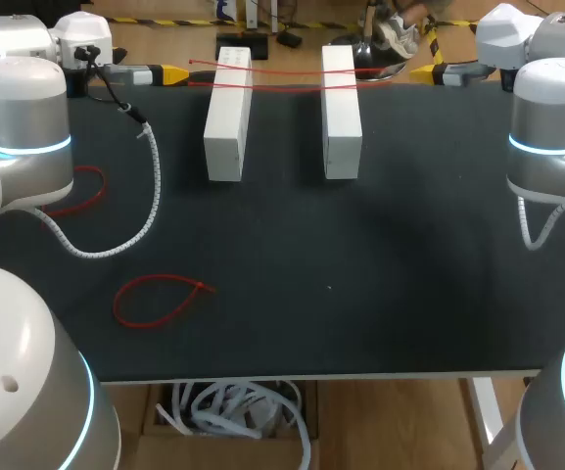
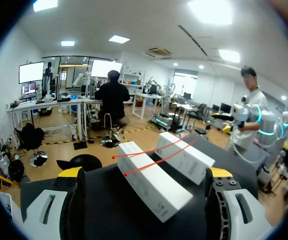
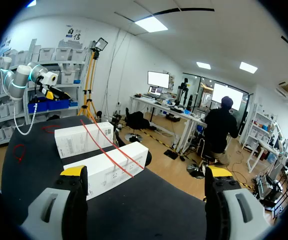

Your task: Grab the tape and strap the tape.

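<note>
Two white boxes (image 1: pixel 227 113) (image 1: pixel 341 110) lie side by side at the back of the black table. Two red tape straps (image 1: pixel 272 67) (image 1: pixel 272 86) stretch across their far ends. My left gripper (image 1: pixel 169 73) hovers at the back left, just outside the left box, and is open with nothing in it. In the left wrist view the left gripper (image 2: pixel 144 175) faces the boxes (image 2: pixel 148 182) and straps (image 2: pixel 153 161). My right gripper (image 1: pixel 429 70) hovers at the back right, also open and holding nothing. The right wrist view shows the right gripper (image 3: pixel 145 171) facing the boxes (image 3: pixel 106 170) and straps (image 3: pixel 109 155).
A loose red strap loop (image 1: pixel 160 294) lies on the table at the front left. Another red strap (image 1: pixel 86 191) shows beside my left arm. That arm's white coiled cable (image 1: pixel 150 196) droops onto the table at the left.
</note>
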Motion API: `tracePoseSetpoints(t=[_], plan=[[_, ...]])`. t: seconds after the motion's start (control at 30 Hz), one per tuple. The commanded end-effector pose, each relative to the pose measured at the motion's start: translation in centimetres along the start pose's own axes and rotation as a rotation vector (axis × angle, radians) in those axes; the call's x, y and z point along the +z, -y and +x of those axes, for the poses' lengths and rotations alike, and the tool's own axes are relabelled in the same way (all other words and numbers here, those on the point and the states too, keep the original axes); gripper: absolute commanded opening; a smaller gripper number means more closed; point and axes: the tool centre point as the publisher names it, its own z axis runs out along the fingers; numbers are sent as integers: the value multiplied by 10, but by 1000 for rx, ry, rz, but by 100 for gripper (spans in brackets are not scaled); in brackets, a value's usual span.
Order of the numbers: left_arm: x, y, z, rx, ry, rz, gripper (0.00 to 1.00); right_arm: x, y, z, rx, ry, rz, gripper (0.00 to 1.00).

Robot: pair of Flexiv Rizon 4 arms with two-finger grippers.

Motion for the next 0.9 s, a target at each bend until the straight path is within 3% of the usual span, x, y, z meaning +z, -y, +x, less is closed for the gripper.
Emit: tracePoseSetpoints(t=[0.03,0.73,0.83,0.9], plan=[[1,-1,0,1,2,6,100,0,0,0,0,0,0,100],[1,-1,0,1,2,6,100,0,0,0,0,0,0,100],[1,-6,-3,58,-15,-15,100,0,0,0,0,0,0,100],[1,-8,-4,115,-70,-22,100,0,0,0,0,0,0,100]])
